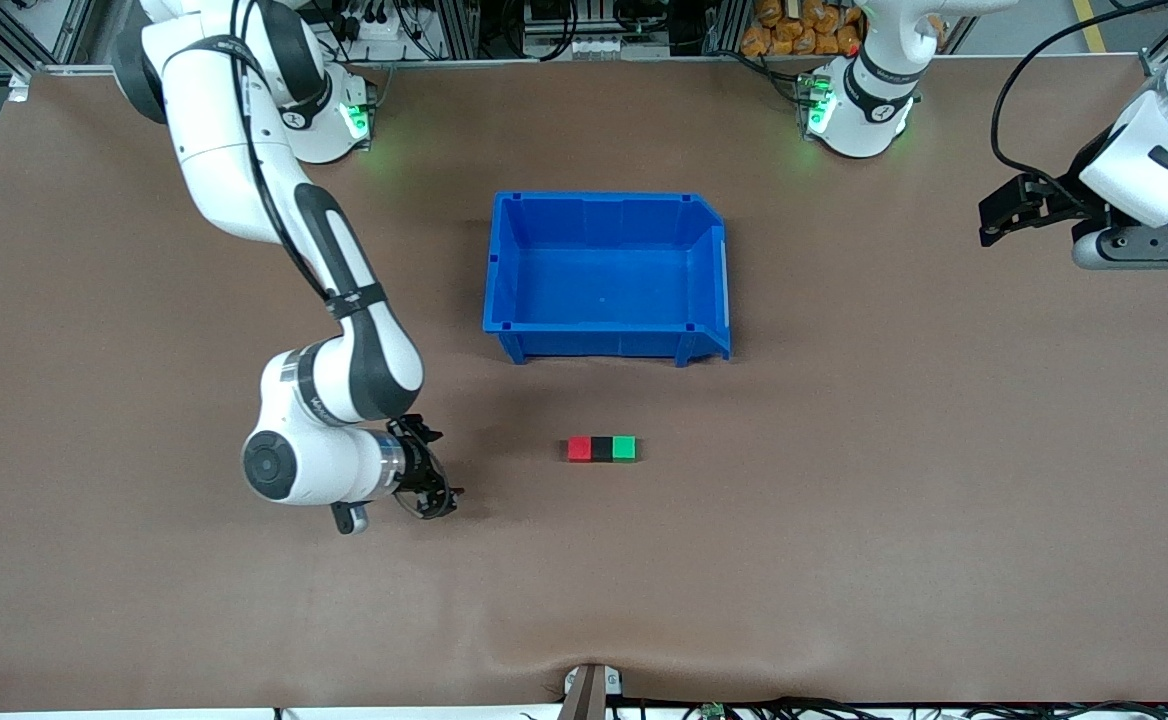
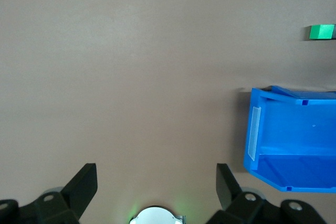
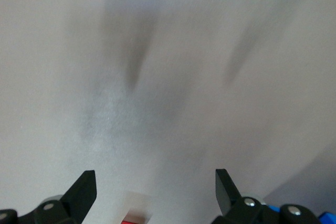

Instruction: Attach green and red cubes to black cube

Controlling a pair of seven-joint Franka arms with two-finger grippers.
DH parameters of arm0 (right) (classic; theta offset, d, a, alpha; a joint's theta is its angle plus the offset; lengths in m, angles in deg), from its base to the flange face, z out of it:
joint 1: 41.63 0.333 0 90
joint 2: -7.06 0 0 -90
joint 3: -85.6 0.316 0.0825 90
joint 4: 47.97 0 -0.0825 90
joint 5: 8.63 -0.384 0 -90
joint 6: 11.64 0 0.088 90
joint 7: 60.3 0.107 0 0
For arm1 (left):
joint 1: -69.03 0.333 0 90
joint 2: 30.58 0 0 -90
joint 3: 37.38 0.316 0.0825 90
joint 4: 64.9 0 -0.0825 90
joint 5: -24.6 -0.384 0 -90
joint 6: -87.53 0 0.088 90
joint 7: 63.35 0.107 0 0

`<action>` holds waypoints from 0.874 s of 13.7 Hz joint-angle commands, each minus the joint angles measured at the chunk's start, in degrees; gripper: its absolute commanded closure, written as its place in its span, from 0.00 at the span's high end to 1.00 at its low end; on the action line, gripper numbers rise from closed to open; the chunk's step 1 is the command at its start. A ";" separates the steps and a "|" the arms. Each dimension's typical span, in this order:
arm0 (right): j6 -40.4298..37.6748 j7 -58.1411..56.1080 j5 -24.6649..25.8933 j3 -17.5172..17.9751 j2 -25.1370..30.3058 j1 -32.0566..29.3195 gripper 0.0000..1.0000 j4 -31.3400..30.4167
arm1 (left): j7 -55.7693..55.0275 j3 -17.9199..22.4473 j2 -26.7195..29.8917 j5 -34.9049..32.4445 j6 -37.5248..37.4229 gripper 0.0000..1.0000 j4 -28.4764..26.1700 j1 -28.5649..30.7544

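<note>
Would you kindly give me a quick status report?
Left gripper and right gripper open, empty. Red cube, black cube, green cube joined in row. Nothing obstructing.

Even overhead light, soft shadows; hazy, washed-out right wrist view.

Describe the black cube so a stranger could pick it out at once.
Start at the blue bin in the middle of the table; nearer the front camera than the bin lies a short row of three small cubes touching one another. The black cube is the middle one, with the red cube toward the right arm's end and the green cube toward the left arm's end.
</note>
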 commanded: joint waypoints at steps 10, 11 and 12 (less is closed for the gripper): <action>-5.90 -3.49 2.58 0.54 2.41 -1.93 1.00 2.47 | 2.70 -0.58 1.51 0.02 3.03 1.00 -0.80 1.27; -6.43 -3.85 2.59 0.54 2.41 -2.10 1.00 2.47 | 2.70 -0.58 1.51 0.10 3.03 1.00 -0.80 1.27; -6.87 -5.07 2.59 0.54 2.67 -2.37 1.00 2.47 | 2.70 -0.58 1.51 0.10 2.94 1.00 -0.80 1.19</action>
